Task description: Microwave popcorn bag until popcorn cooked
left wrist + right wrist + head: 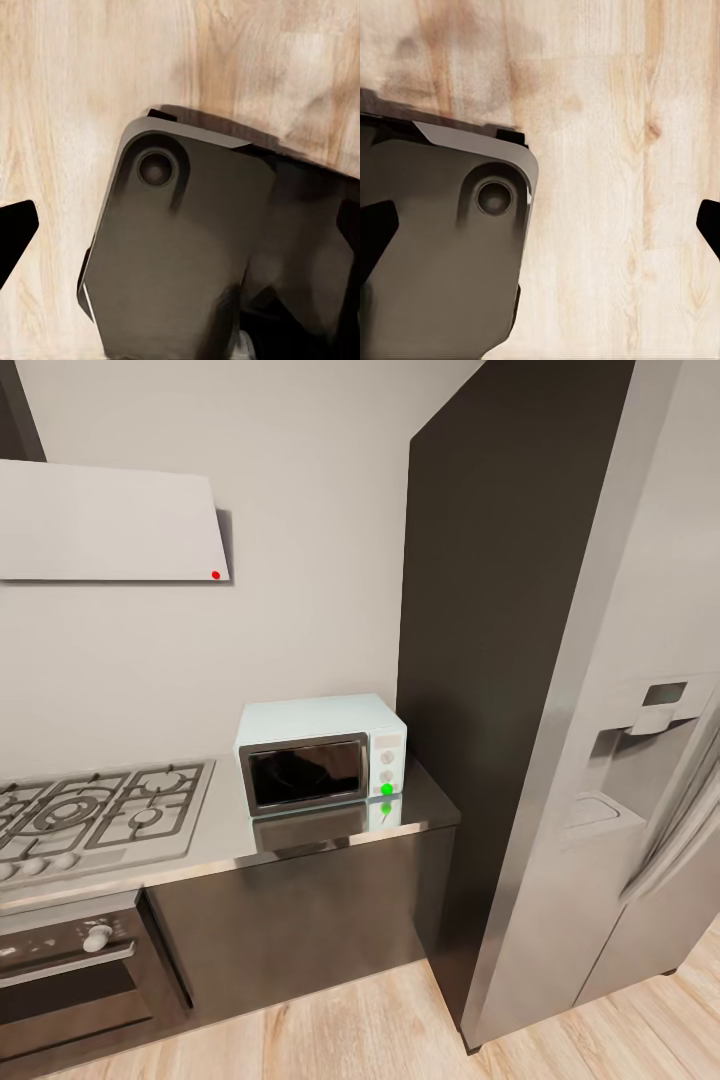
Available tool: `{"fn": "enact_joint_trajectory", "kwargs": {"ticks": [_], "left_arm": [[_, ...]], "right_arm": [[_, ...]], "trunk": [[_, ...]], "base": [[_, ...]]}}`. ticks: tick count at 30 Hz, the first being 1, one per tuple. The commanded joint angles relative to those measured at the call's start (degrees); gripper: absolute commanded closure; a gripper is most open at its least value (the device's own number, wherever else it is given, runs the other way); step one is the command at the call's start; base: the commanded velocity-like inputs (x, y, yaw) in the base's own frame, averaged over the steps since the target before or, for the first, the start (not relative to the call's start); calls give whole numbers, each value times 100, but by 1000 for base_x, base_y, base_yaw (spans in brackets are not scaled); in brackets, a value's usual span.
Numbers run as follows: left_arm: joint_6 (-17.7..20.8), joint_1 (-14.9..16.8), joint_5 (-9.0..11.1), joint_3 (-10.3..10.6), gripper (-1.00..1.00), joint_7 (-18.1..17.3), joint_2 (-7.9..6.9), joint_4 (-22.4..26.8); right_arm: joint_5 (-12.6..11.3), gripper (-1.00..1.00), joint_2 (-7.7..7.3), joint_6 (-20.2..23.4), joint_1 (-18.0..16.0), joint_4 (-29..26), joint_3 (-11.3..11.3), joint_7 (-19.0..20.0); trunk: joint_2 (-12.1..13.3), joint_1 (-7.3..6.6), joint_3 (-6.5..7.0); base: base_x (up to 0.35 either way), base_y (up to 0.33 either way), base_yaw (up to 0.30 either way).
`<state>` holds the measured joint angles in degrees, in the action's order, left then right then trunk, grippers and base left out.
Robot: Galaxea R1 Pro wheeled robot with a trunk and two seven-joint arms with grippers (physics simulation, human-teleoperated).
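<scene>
While the head camera is turned on a corner of the kitchen, a small boxy mint-white microwave with a dark glass door is seen standing on the smooth reflective grey metallic countertop. Its door is closed, and a white side panel with two knobs and a green light is set at the door's right. To the left of the microwave, a steel gas hob with grey grates is sunk into the worktop, and a flat white hood with a red dot at its lower corner is mounted on the pale wall above the hob. Under the hob, a dark oven with a pale round knob is fitted; below the microwave, glossy black cabinet fronts are seen. A tall dark panel rises just to the right of the microwave, and beyond it stands a large grey fridge with a dispenser recess. Pale wooden floorboards lie in front of the cabinets.

In the left wrist view a dark fingertip is seen over the wood floor, beside the dark rounded body of the robot's base. In the right wrist view two dark fingertips are seen well apart at opposite edges, so those jaws stand wide with nothing between them. How far the left jaws are parted cannot be told.
</scene>
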<state>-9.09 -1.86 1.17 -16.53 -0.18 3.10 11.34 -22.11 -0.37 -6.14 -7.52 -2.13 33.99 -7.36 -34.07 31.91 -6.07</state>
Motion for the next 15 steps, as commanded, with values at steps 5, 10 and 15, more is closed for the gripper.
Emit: {"fn": "enact_joint_trajectory", "kwargs": {"ticks": [5, 10, 15], "left_arm": [[654, 169, -47, 32, -100, -44, 33, -9], [654, 169, -47, 31, -100, -44, 33, -9], [654, 169, -47, 32, -100, -44, 33, -9]], "right_arm": [[-35, -100, -16, -72, -29, -77, 55, -55], [-38, -100, -16, -72, -29, -77, 55, -55], [-36, -100, -16, -72, -27, -77, 55, -55]], "trunk": [[-8, 2, -10], [-8, 2, -10], [-8, 2, -10]], "base": [[0, 0, 0], [0, 0, 0], [0, 0, 0]]}}
